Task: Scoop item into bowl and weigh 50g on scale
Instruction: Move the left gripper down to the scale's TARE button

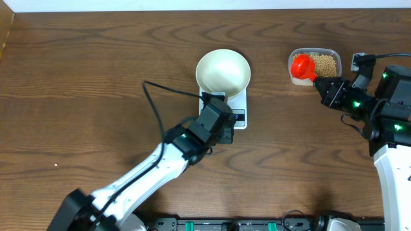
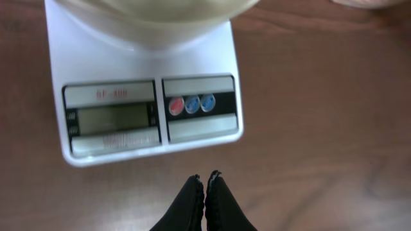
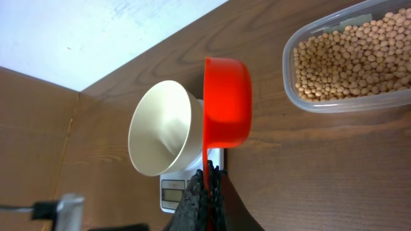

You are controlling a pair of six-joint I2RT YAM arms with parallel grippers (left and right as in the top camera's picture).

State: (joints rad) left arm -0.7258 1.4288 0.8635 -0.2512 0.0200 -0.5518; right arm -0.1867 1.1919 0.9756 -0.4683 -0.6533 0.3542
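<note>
overhead and wrist views. the item [image 3: 350, 58], small round pale tan beans, lies in a clear tub [image 1: 334, 52] at the right of the wooden table [image 1: 96, 77], well apart from the bowl. the white bowl [image 1: 223, 70] sits on the white scale [image 2: 141, 58]; its grey display cannot be read. the right gripper [image 3: 207, 186] is clamped on the handle of a red scoop [image 1: 302, 66] held over the tub's left end. the left gripper [image 2: 205, 183], fingertips pressed together and holding nothing, hangs just before the scale's front edge.
</note>
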